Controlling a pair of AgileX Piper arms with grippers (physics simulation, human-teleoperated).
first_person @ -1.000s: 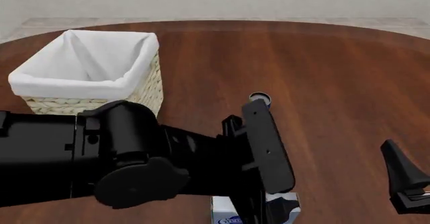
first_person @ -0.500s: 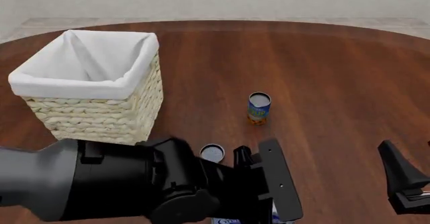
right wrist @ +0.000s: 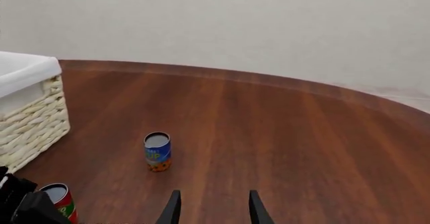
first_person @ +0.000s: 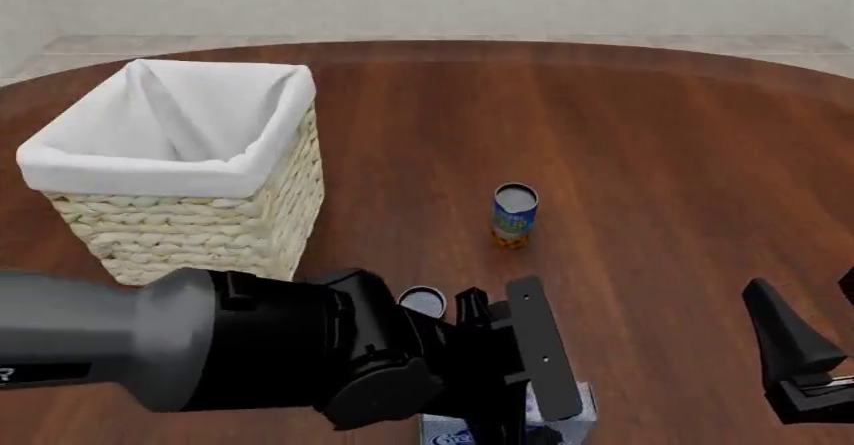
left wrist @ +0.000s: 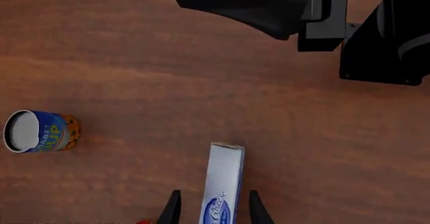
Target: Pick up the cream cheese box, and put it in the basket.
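Two grippers on my list. Left gripper (left wrist: 209, 210): jaws parted, one finger on each side of the cream cheese box (left wrist: 222, 183), which stands on edge on the table (left wrist: 201, 83); I see narrow gaps on both sides in the left wrist view, so I read it as released and not yet pinching, though whether the pads touch lower down I cannot tell. Right gripper (right wrist: 209, 209): jaws apart, nothing between them, hanging over bare wood at the near right.

Cream cheese box, location: near edge of the table, right of centre, well apart from the basket (first_person: 174, 180), which sits at the far left. In the front view the upper part of the box (first_person: 447, 432) shows on both sides of the left gripper's fingers; the rest is hidden by the arm's body and cut off by the frame.

Blue-labelled can (first_person: 514, 215): upright, mid-table. Red-labelled can (first_person: 423, 301): only its top rim shows in the front view behind the left arm; partly cut off in the right wrist view as well.

Change from half a second ago: the left arm sits a little further left and higher in the front view, covering slightly more of the red-labelled can; basket and both cans have not moved.
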